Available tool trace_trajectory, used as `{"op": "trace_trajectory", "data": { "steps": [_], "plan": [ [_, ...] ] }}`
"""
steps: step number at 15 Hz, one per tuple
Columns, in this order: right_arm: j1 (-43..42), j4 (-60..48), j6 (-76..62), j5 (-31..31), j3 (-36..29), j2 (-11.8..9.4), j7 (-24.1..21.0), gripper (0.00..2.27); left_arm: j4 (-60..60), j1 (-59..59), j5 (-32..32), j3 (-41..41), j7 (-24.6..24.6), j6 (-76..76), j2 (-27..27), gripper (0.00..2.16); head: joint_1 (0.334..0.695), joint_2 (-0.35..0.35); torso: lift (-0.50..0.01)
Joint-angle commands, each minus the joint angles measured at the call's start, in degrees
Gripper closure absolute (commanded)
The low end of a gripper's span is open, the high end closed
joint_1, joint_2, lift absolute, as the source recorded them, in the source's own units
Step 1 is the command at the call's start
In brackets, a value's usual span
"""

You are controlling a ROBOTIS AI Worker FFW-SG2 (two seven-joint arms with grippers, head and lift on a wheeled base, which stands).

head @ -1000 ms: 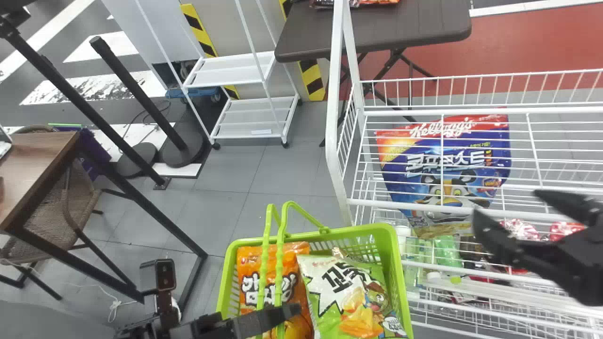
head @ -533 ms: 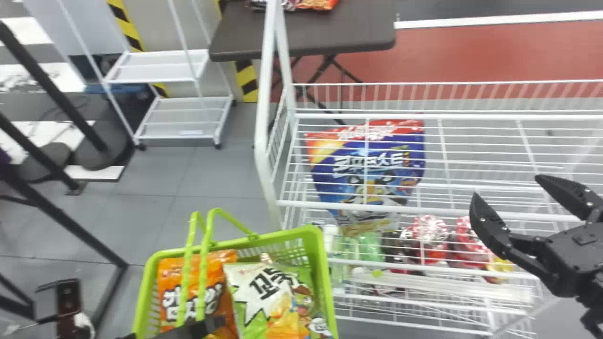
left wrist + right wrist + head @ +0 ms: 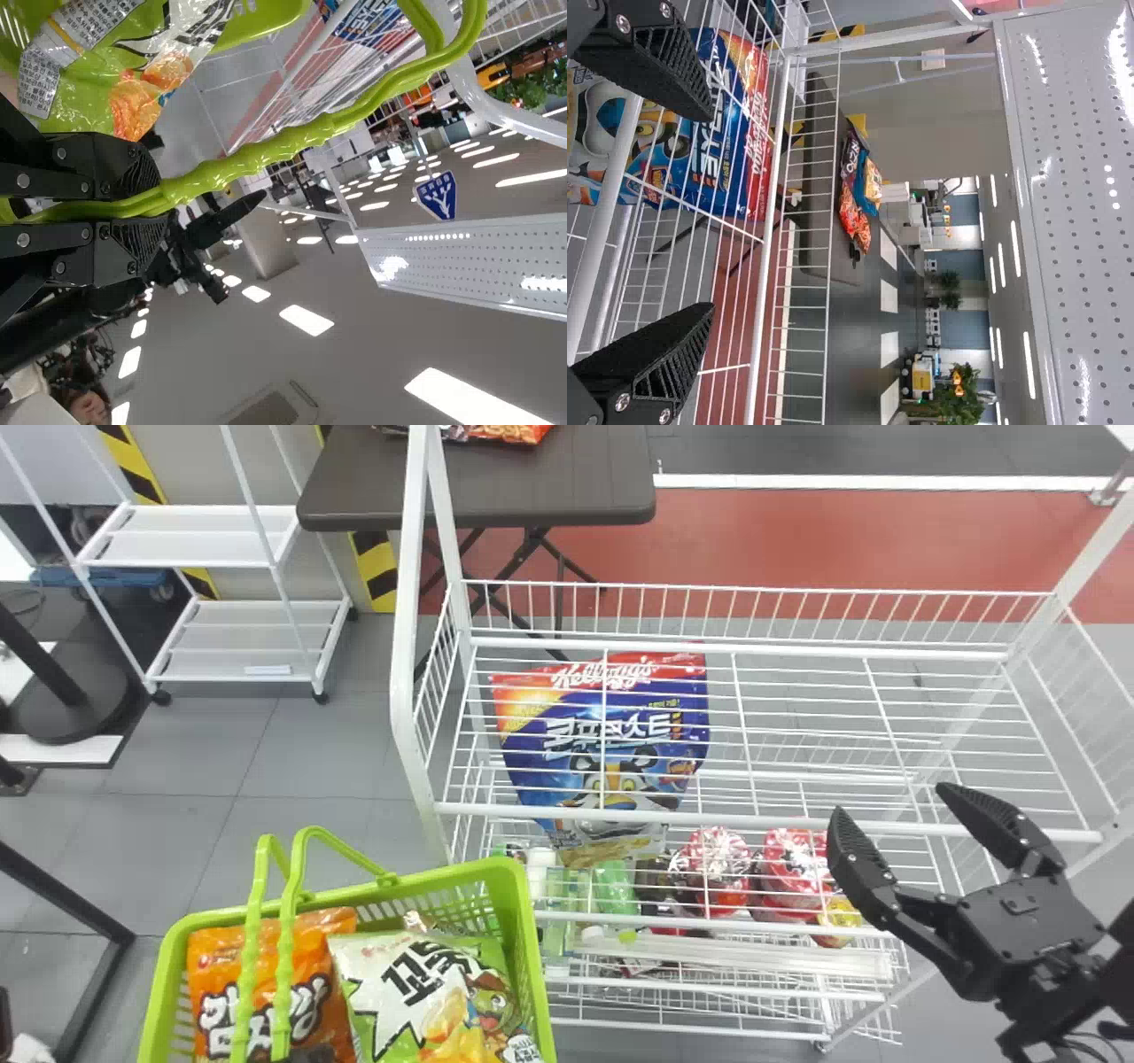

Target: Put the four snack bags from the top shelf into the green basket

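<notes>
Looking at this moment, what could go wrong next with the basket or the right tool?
The left tool holds the basket by its handles, so it might swing or tilt, shifting the orange bag and green-and-white bag.

The right tool is open, its fingertips close to the rack's front bar in the head view; moving inward, it could catch a wire.
</notes>
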Motion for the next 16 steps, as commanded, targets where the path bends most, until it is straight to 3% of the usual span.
{"op": "trace_trajectory", "data": {
  "steps": [1,16],
  "plan": [
    [0.2,-0.2,-0.1,0.0,-0.1,0.1,0.0,0.05,-1.0,0.5,-0.1,0.2,-0.6,0.2,-0.7,2.15,0.695,0.012,0.000],
    [0.8,1.1,-0.1,0.0,0.1,0.1,-0.5,0.08,-2.1,1.3,-0.4,1.0,-0.6,0.9,-1.4,2.15,0.695,0.002,0.000]
  ]
}}
